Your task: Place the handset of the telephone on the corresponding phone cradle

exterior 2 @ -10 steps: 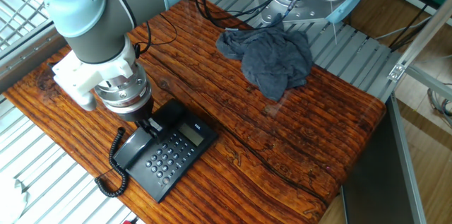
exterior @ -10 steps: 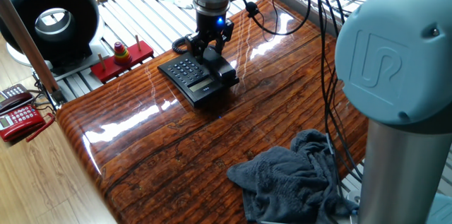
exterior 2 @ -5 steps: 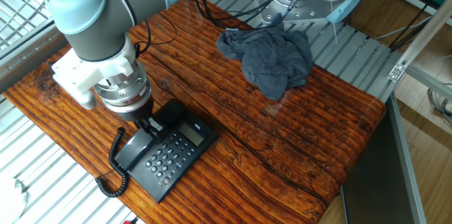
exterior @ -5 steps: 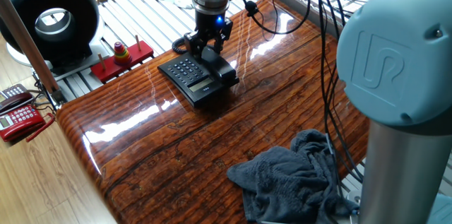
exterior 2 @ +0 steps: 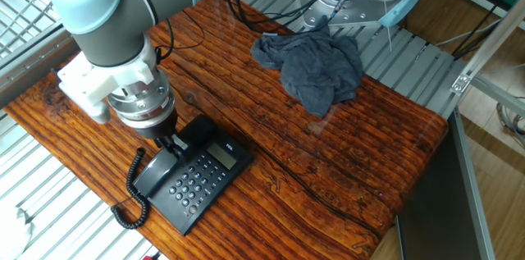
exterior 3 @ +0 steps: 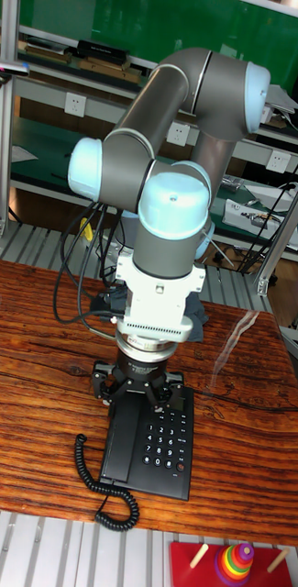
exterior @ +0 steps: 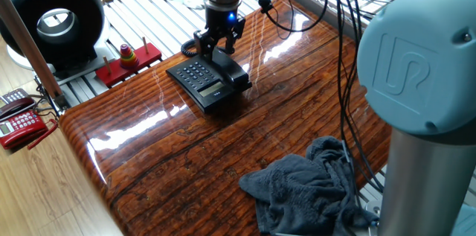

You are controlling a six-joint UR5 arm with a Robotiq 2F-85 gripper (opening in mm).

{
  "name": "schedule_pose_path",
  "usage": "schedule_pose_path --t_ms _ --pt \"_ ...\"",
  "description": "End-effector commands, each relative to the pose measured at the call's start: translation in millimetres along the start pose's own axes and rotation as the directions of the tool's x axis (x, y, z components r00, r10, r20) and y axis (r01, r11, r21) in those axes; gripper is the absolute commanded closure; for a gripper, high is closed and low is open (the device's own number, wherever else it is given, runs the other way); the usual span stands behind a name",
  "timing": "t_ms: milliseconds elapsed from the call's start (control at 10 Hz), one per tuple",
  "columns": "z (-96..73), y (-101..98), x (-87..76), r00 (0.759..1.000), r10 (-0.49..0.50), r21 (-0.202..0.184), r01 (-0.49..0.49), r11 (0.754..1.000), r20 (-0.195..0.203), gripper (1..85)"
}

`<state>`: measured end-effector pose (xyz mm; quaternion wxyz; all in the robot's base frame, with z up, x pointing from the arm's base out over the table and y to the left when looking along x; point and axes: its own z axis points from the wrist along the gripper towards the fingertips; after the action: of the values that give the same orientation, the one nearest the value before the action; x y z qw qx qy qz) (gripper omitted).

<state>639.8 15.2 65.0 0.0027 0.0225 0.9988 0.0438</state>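
Note:
The black handset [exterior: 233,68] lies along the phone cradle, the side strip of the black desk telephone [exterior: 201,80], with its coiled cord [exterior 2: 130,201] trailing off the base. My gripper [exterior: 219,44] hangs just above the handset's far end. Its fingers are spread open and hold nothing. In the other fixed view the gripper [exterior 2: 171,141] sits over the handset [exterior 2: 164,170], which rests beside the keypad [exterior 2: 194,184]. The tall fixed view shows the gripper [exterior 3: 141,396] above the handset [exterior 3: 121,442] on the telephone [exterior 3: 162,445].
A crumpled grey cloth [exterior: 305,184] lies on the wooden table [exterior: 186,161] at the end away from the phone. A red stacking toy [exterior: 128,57] stands off the table's edge. Red telephones [exterior: 18,124] lie on the floor, and cables [exterior: 338,57] hang by the arm.
My gripper has risen a little off the handset, its fingers open. The handset stays lying on the cradle and the telephone has not moved.

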Motion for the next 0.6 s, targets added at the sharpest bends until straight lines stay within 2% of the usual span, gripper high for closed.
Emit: schedule_pose_path --t_ms 0,300,400,500 --pt "-12.0 -1.3 0.2 1.0 -0.003 -0.005 0.003 1.0 -0.002 26.3" --pt "-18.9 -14.0 -1.9 1.0 -0.01 0.03 0.01 0.999 -0.002 29.3" --pt "-21.7 -17.0 -3.1 1.0 -0.006 0.033 0.006 0.999 -0.003 38.3" --pt "-24.8 -19.3 -3.8 1.0 -0.009 0.032 0.009 0.999 -0.008 42.0"
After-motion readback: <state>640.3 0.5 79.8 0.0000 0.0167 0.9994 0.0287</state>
